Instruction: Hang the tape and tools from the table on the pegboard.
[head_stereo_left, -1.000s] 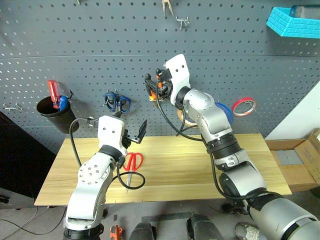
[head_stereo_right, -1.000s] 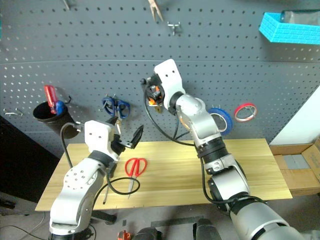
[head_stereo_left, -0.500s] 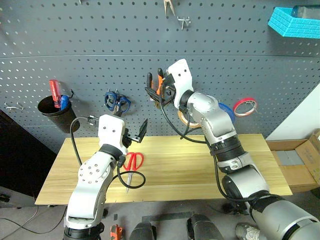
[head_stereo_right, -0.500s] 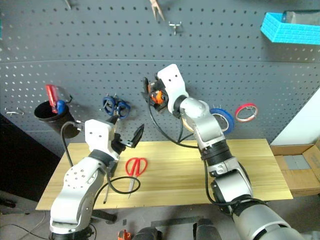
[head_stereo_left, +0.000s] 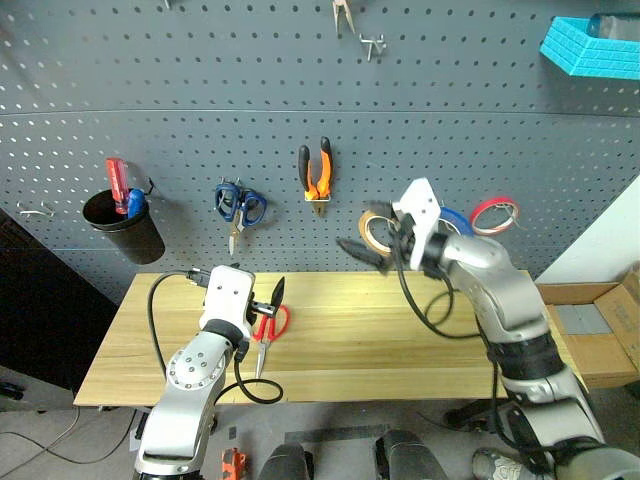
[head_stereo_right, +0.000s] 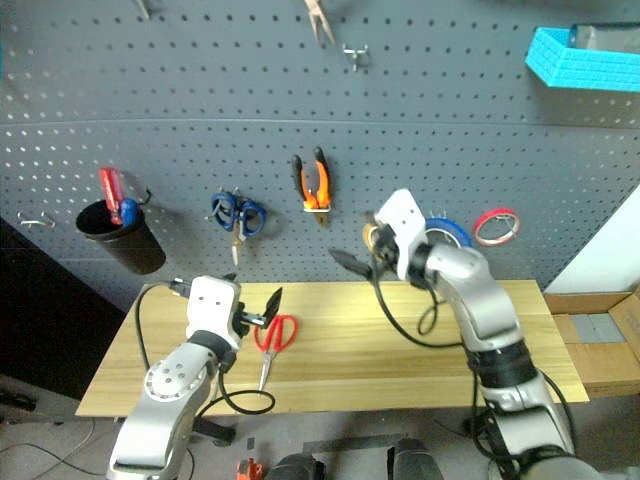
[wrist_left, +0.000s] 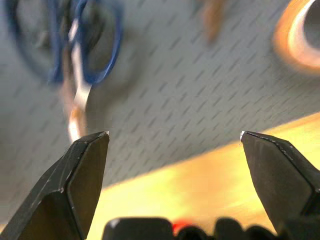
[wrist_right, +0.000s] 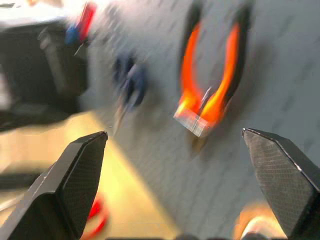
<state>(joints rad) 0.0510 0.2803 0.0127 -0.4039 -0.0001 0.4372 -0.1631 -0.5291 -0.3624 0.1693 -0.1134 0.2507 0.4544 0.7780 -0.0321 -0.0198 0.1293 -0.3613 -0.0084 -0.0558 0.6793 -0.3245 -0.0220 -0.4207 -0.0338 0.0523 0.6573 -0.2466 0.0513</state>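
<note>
Pulled back from the pegboard (head_stereo_left: 180, 110) now, right gripper (head_stereo_left: 372, 250) empty with fingers spread, pliers (head_stereo_left: 316, 175) left hanging on their hook. Dropped lower too, left gripper (head_stereo_left: 268, 298), fingers spread wide well above the red-handled scissors (head_stereo_left: 264, 330) on the tabletop (head_stereo_left: 400, 330). Yellow tape (head_stereo_left: 375, 230) up at the board beside the blue ring (head_stereo_left: 455, 220). Scissors step looks next: calls for lowering, pinching the handles, lifting to a free hook.

We see the pliers (head_stereo_left: 316, 178) hanging on the pegboard (head_stereo_left: 200, 120), a cup (head_stereo_left: 125, 225) far left, 3 tapes (head_stereo_left: 480, 215) right; scissors (head_stereo_left: 264, 335) lie on the table (head_stereo_left: 400, 340).
</note>
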